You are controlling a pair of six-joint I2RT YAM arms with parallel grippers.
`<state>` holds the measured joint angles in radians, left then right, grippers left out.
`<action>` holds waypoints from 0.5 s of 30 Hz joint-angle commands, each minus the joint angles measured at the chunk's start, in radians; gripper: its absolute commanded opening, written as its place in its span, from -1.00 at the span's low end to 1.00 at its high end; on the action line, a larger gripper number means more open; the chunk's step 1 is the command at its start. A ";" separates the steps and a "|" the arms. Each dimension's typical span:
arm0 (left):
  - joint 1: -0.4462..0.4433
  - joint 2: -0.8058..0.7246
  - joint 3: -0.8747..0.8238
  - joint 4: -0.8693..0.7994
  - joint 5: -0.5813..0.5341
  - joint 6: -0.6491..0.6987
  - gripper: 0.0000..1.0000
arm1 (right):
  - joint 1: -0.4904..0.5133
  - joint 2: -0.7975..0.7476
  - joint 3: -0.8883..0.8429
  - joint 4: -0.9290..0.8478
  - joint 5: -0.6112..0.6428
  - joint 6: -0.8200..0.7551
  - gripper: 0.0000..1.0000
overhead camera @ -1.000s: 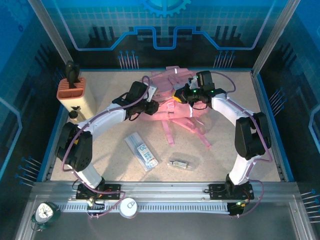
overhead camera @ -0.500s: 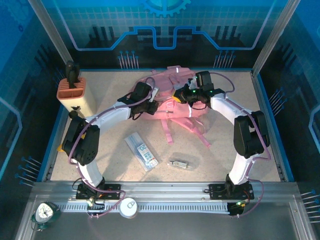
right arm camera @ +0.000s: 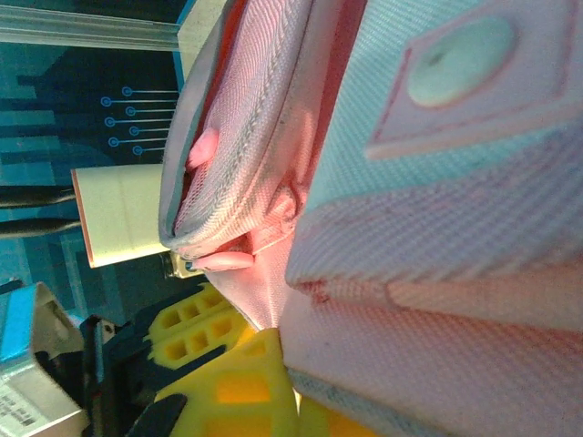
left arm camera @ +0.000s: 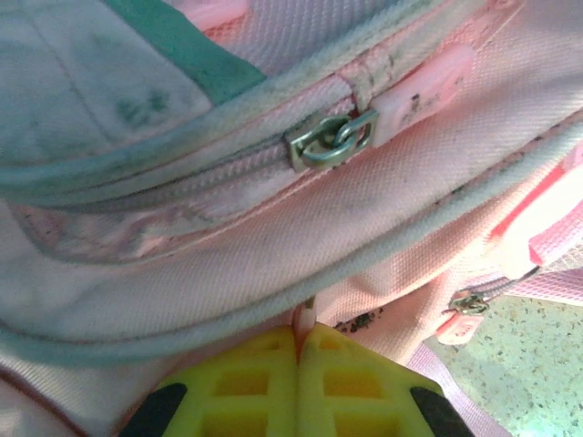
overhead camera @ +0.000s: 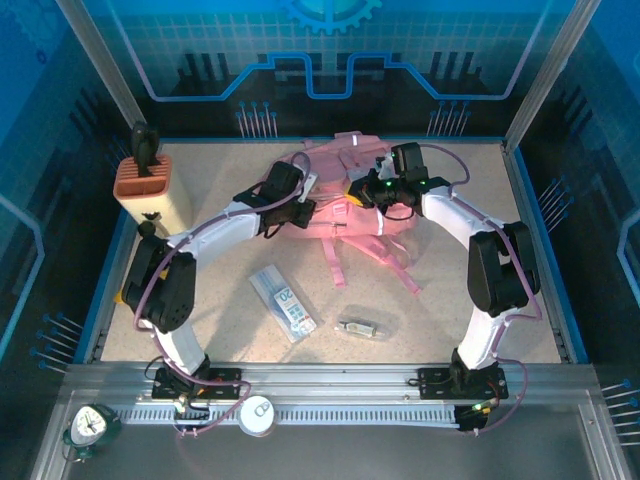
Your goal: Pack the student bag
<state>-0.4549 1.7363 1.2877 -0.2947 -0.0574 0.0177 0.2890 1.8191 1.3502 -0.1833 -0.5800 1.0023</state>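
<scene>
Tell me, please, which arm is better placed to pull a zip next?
Left, probably: the left gripper pinches a pink tab on the student bag; the right gripper clamps its fabric.

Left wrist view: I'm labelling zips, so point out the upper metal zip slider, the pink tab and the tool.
upper metal zip slider (left arm camera: pixel 330 141), left wrist view, its ring.
pink tab (left arm camera: pixel 306 317), left wrist view, its tip.
left tool (left arm camera: pixel 298 342), left wrist view, between fingertips.

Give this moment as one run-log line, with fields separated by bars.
left end effector: shut on pink tab | right end effector: shut on student bag
</scene>
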 commanded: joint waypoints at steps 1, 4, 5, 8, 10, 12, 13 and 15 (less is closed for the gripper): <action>0.067 -0.052 -0.003 -0.089 -0.112 -0.013 -1.00 | -0.065 -0.058 0.013 -0.021 0.038 -0.052 -1.00; 0.073 -0.043 0.010 -0.135 -0.128 -0.004 -1.00 | -0.076 -0.053 0.033 -0.033 0.068 -0.067 -1.00; 0.073 -0.045 0.011 -0.144 -0.128 -0.007 -1.00 | -0.079 -0.051 0.038 -0.037 0.080 -0.072 -1.00; 0.058 -0.072 0.010 -0.157 -0.060 -0.035 -1.00 | -0.091 -0.030 0.055 -0.025 0.070 -0.068 -1.00; 0.027 -0.090 0.001 -0.126 -0.010 -0.051 -1.00 | -0.086 -0.014 0.072 -0.013 0.048 -0.067 -1.00; 0.008 -0.082 0.013 -0.116 0.009 -0.085 -1.00 | -0.081 -0.005 0.081 -0.005 0.031 -0.061 -1.00; 0.002 -0.075 0.021 -0.111 0.043 -0.102 -1.00 | -0.077 -0.007 0.078 0.006 0.030 -0.053 -1.00; -0.017 -0.064 0.025 -0.078 0.045 -0.126 -0.88 | -0.071 -0.007 0.074 0.021 0.027 -0.045 -1.00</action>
<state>-0.4480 1.6886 1.2881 -0.3927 -0.0696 -0.0513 0.2096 1.8194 1.3785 -0.2317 -0.5434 0.9672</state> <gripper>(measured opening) 0.055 0.056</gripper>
